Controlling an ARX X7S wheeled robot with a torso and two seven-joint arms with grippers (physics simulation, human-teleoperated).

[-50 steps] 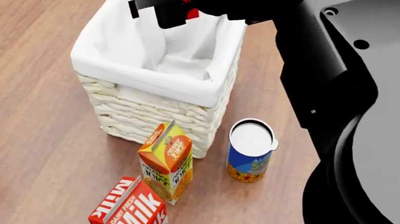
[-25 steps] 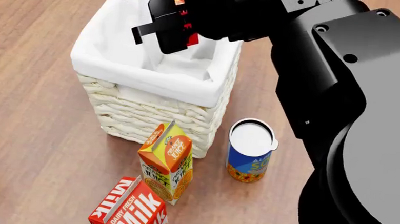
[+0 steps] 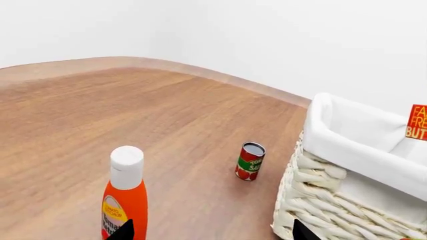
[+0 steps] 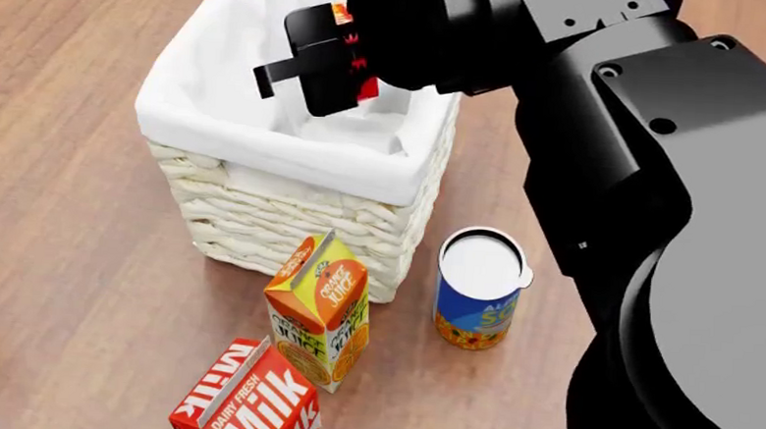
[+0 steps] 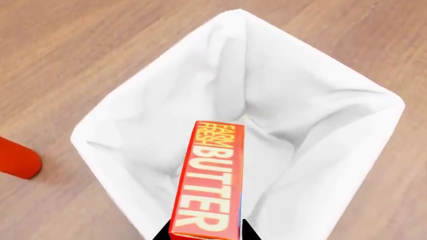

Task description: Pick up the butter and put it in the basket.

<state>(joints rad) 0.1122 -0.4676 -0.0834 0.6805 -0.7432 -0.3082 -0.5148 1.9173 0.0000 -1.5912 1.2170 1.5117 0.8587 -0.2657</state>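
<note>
The butter (image 5: 208, 185) is a slim red box with pale "BUTTER" lettering. My right gripper (image 5: 203, 235) is shut on it and holds it over the open mouth of the basket (image 5: 133, 125), a white wicker basket with a white cloth liner. In the head view the right gripper (image 4: 325, 64) hangs above the basket (image 4: 292, 210), with a bit of the butter (image 4: 364, 76) showing red between the fingers. In the left wrist view the basket (image 3: 347, 200) and the butter (image 3: 417, 122) show at the right. My left gripper (image 3: 210, 236) is open and empty, low over the floor.
In front of the basket stand an orange juice carton (image 4: 319, 309), a red-and-white milk carton (image 4: 248, 399) and a blue can (image 4: 480, 288). An orange ketchup bottle (image 3: 125, 197) and a small tomato sauce can (image 3: 250, 161) stand left of the basket on the wooden floor (image 3: 100, 115).
My right arm has moved toward me and slightly lower over the basket, carrying the butter. Nothing on the floor has moved.
</note>
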